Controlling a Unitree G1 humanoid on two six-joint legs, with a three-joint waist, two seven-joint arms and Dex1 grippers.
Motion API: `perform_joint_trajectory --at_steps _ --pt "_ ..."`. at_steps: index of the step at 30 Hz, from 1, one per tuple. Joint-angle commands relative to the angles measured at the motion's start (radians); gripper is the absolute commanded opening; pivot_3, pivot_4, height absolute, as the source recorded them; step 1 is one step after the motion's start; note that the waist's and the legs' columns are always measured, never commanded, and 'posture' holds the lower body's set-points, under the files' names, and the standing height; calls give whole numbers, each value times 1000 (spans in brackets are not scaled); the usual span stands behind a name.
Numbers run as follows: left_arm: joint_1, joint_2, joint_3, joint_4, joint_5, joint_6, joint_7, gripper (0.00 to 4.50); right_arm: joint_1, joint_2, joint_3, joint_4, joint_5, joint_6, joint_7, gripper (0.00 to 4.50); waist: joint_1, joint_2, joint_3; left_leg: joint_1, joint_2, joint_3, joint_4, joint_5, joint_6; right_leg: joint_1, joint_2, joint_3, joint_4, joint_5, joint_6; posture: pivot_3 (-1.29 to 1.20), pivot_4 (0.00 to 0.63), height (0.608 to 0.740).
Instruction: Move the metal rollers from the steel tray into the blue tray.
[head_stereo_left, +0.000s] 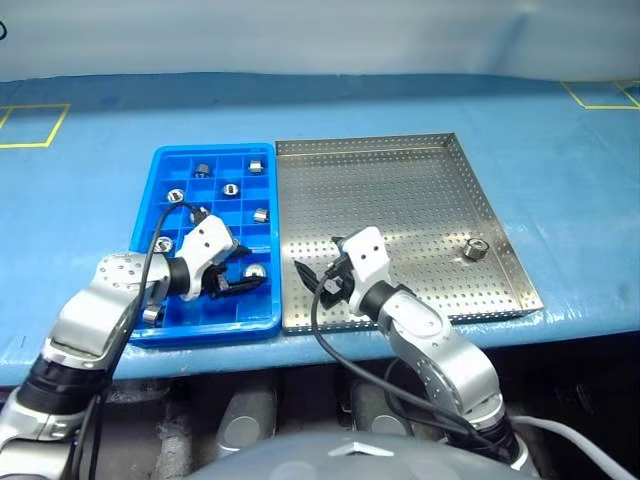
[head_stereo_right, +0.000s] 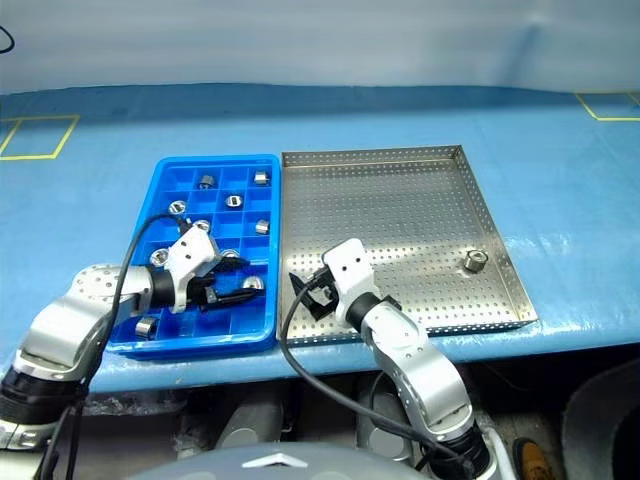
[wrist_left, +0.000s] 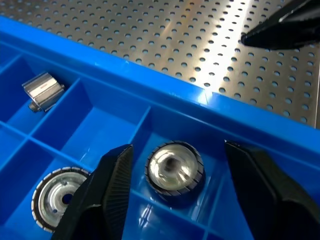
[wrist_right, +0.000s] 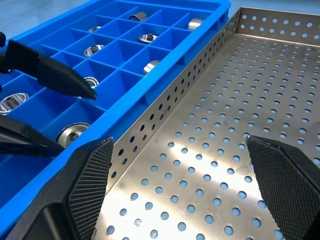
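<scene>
Steel tray (head_stereo_left: 400, 200) holds your last roller (head_stereo_left: 474, 248), well off to the right gripper's (head_stereo_left: 322, 283) right; that arm is nearer, jaws wide. Left gripper (head_stereo_left: 238, 280), spread, hovers over blue tray (head_stereo_left: 160, 170).

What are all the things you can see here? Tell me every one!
blue tray: one, bright blue, on the table's left, touching the steel tray
steel tray: one, silver with holes, right of the blue tray
metal rollers: about nine, shiny silver, spread through the blue tray's compartments
last roller: one, silver, alone near the steel tray's right rim
table: one, covered in blue, under both trays
yellow tape: outlines at the far left and far right corners
left end effector: black fingers, open, over the blue tray's near-right part
right end effector: black fingers, open, over the steel tray's near-left corner
</scene>
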Motion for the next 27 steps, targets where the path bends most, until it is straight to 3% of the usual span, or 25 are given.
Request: perform_joint_trajectory --at_steps 1,7,12,27 --pt "-43 -66 59 -27 -39 -39 46 4324 2 5 -26 -62 -2 -9 -20 4500 4 0 0 0 0 0 0 0 0 0 0 0 0 0 0 -29 150 740" --pt "-77 -265 71 -42 -18 -167 197 4324 -15 60 -176 -45 -76 18 -191 4500 -3 0 0 0 0 0 1 0 0 1 -1 1 0 1 1 -61 150 740" --pt "-28 -423 -6 -56 31 -302 285 4324 -36 81 -319 12 -164 51 -320 4500 -7 0 -1 0 0 1 1 0 0 0 0 2 0 6 1 -87 150 740" --pt "52 -492 -40 -52 22 -323 352 4324 -223 271 -617 258 -196 0 -618 4500 -38 2 -1 1 -1 5 2 1 3 2 0 3 0 3 2 -79 150 740"
